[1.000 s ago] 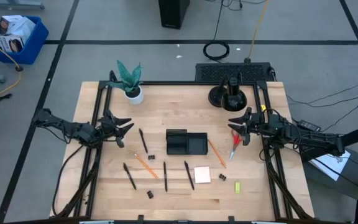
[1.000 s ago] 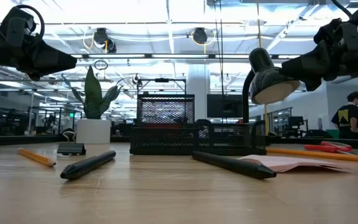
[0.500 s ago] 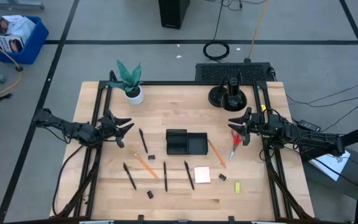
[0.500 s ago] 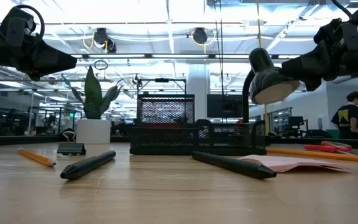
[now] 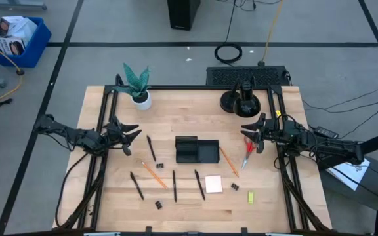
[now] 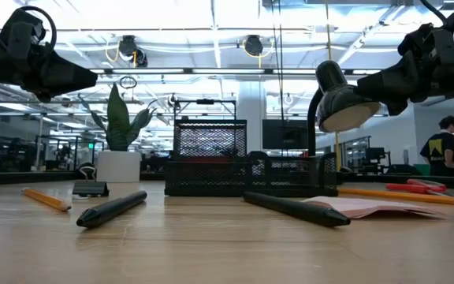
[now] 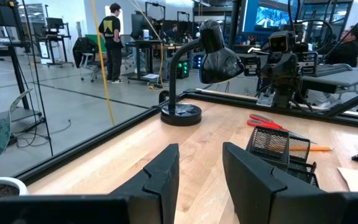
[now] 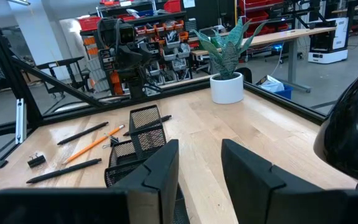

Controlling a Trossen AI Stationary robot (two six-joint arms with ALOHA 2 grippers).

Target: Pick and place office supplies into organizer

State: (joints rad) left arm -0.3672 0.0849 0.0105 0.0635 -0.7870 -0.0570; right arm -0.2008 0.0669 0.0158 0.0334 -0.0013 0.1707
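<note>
The left gripper (image 5: 128,136) hovers above the table's (image 5: 189,203) left side, its arm reaching in level from the left edge; its fingers (image 7: 163,177) stand apart with nothing between them. The right gripper (image 5: 249,133) hangs opposite, over the right side near the red-handled scissors (image 5: 247,152), its fingers (image 8: 160,168) likewise parted and empty.

The black organizer (image 5: 197,151) sits mid-table between the two grippers. Around it lie four black pens (image 5: 151,148), two orange pencils (image 5: 154,174), one pair of scissors, one pink sticky-note pad (image 5: 213,184), three small binder clips (image 5: 157,204) and one yellow-green piece (image 5: 251,196). A potted plant (image 5: 137,86) and a black desk lamp (image 5: 240,99) stand at the far edge.
</note>
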